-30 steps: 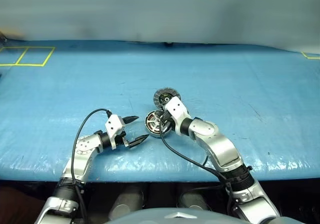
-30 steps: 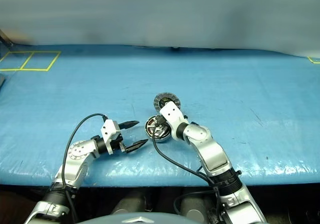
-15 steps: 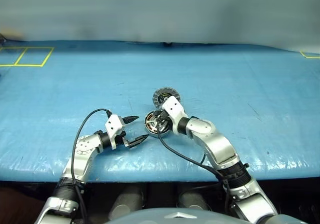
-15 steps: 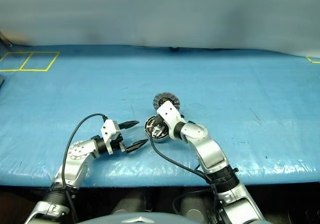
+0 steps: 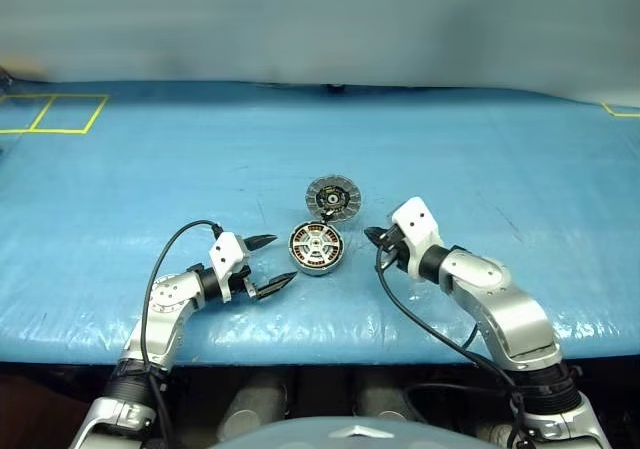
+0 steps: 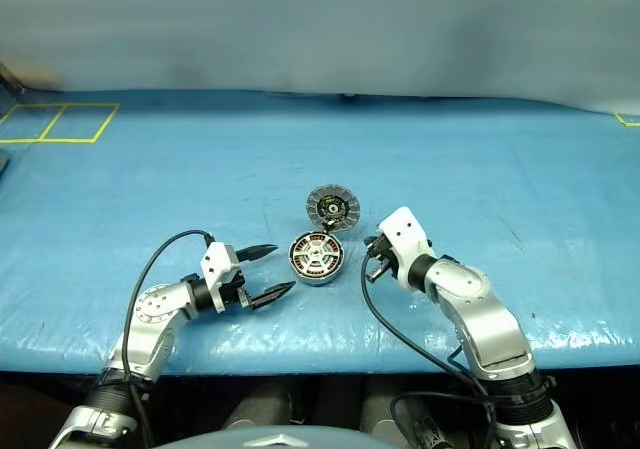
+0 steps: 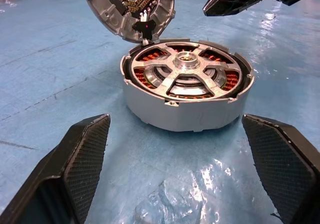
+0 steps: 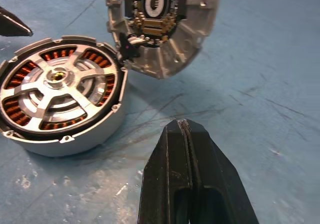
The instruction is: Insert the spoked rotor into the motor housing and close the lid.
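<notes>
Spoked rotor point(image 7: 187, 73), a silvery wheel over copper-coloured windings, sits inside the short round silver-grey metal motor housing point(image 5: 316, 248) toward the near edge of the blue table surface point(image 5: 520, 159). Touching the housing's far side, the round ribbed silver-grey lid point(image 5: 333, 198) leans tilted against its rim, dark centre showing. Left gripper point(image 5: 270, 261) hovers just beside the housing, its black fingers spread wide and empty. Right gripper point(image 5: 373, 238) is near the housing's other side, fingers pressed together, grasping nothing.
</notes>
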